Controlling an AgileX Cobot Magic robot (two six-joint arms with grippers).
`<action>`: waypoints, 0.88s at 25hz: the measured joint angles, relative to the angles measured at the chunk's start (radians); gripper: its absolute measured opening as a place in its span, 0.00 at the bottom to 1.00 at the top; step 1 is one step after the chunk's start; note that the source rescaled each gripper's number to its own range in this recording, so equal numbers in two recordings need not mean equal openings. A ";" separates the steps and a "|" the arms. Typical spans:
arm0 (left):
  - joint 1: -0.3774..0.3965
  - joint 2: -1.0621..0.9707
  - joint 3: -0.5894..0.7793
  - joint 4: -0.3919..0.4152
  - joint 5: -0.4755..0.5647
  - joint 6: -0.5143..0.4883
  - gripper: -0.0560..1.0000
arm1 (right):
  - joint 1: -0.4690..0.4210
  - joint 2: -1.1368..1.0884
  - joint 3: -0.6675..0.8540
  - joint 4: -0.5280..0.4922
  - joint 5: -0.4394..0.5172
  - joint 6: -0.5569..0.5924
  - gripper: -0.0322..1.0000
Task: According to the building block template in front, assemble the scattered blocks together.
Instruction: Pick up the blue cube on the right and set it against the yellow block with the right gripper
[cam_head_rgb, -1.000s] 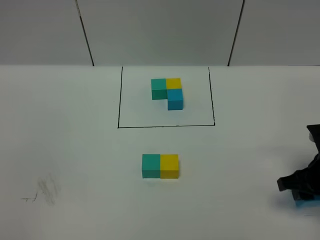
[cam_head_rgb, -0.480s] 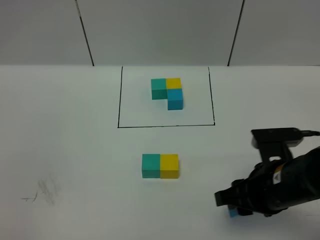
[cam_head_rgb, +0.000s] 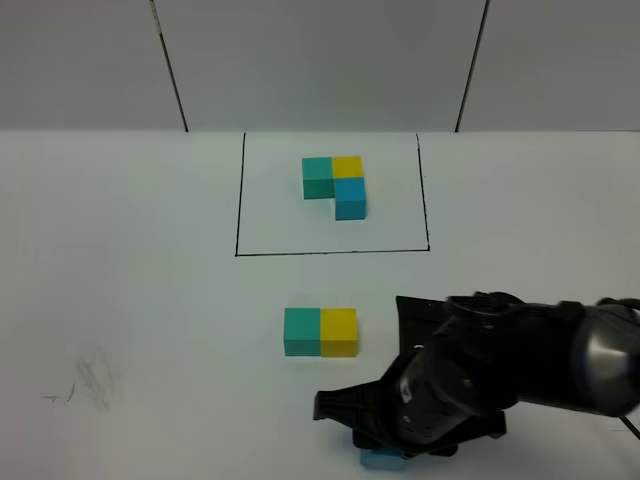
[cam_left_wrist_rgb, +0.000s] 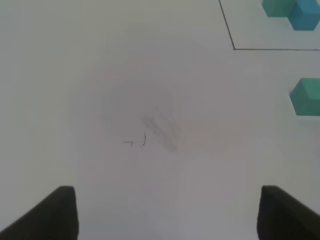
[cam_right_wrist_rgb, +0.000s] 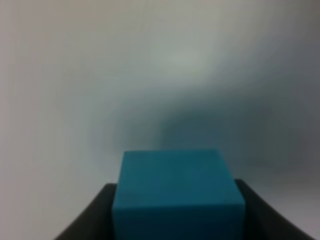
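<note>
The template (cam_head_rgb: 335, 184) is an L of teal, yellow and blue cubes inside a black drawn rectangle at the back centre. A loose teal cube (cam_head_rgb: 302, 332) and a loose yellow cube (cam_head_rgb: 338, 332) sit side by side, touching, in the middle of the table. My right gripper (cam_head_rgb: 385, 452) is shut on the light blue cube (cam_right_wrist_rgb: 177, 195), whose edge shows under the arm near the front edge (cam_head_rgb: 380, 460), in front of and right of the yellow cube. My left gripper (cam_left_wrist_rgb: 167, 212) is open and empty over bare table; it is out of the exterior view.
A faint pencil smudge (cam_head_rgb: 90, 382) marks the table at the front left. The black rectangle's front line (cam_head_rgb: 330, 252) runs between the template and the loose pair. The left wrist view shows the teal cube (cam_left_wrist_rgb: 306, 96) at its edge.
My right arm has swept left along the table's front edge, carrying the light blue cube from the far right to just in front and right of the yellow cube. The other cubes have not moved.
</note>
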 joint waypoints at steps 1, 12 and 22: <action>0.000 0.000 0.000 0.000 0.000 0.000 0.61 | 0.012 0.028 -0.046 -0.026 0.038 0.047 0.06; 0.000 0.000 0.000 0.000 0.000 0.000 0.61 | 0.065 0.212 -0.355 -0.196 0.208 0.170 0.06; 0.000 0.000 0.000 0.000 0.000 0.000 0.61 | 0.060 0.353 -0.593 -0.188 0.449 0.104 0.06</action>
